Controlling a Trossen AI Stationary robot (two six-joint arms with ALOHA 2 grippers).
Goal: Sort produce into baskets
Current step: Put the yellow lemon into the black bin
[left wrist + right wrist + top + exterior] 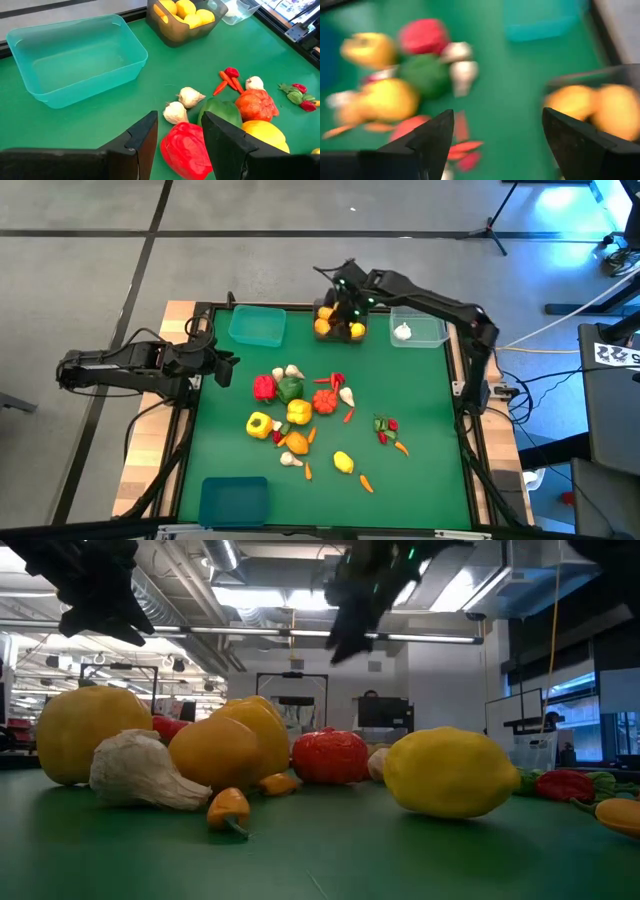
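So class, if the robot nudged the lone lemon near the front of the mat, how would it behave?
The lemon looks smooth and rounded, so it would probably roll or wobble off on its oval shape. Its glossy skin may slip in a pincer. It rests free of the other produce, so nothing would stop it.

Three bins stand in a row along the table's (420,430) far edge: the left bin (257,326), the middle bin (340,322) with round fruit (340,330) in it, and the right bin (418,328) with one garlic bulb (403,332) in it. A fourth bin (233,500) sits at the near left corner. The main heap of produce (295,415) lies mid-table. A smaller cluster (387,430) lies to its right.
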